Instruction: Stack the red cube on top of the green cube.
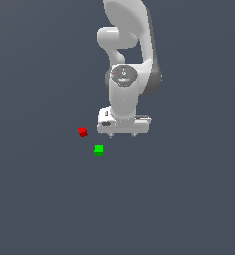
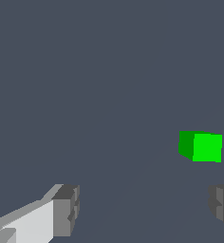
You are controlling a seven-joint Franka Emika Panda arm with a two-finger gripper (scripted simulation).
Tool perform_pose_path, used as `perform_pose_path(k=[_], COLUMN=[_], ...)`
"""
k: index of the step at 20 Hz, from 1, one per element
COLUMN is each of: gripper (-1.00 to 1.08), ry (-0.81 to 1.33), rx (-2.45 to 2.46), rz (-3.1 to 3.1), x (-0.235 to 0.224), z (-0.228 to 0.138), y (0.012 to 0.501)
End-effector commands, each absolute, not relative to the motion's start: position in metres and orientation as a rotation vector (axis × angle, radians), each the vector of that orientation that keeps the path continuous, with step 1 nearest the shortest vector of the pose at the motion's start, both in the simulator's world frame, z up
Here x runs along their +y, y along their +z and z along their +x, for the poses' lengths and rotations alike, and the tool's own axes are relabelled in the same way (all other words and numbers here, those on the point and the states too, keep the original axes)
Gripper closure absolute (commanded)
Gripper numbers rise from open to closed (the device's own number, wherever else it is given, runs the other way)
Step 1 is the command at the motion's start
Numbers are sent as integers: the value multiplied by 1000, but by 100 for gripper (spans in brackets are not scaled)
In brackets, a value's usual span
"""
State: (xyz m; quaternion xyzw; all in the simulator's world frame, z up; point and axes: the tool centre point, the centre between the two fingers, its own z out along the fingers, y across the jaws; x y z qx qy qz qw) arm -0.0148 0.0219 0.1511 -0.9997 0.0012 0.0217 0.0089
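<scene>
The red cube (image 1: 82, 132) lies on the grey floor, toward the exterior view's left of the arm. The green cube (image 1: 98, 150) sits a short way from it, nearer the camera and slightly to the right; the two are apart. My white gripper (image 1: 122, 135) hangs above the floor to the exterior view's right of both cubes, jaws spread wide and holding nothing. In the wrist view the green cube (image 2: 201, 146) shows beyond the two grey fingertips (image 2: 66, 211), with my gripper (image 2: 142, 209) empty. The red cube is out of the wrist view.
The white arm (image 1: 125, 64) rises behind the gripper. Plain grey floor (image 1: 179, 199) stretches all around with no other objects in sight.
</scene>
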Motion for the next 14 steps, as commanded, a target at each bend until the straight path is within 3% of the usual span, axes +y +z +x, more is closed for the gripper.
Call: perform_pose_path(k=[1,14], gripper=[-92,-92], ry=[68,58], rx=[4,-82], rz=[-3123,-3125], x=[22,-8], z=[-15,-39], y=[151,139])
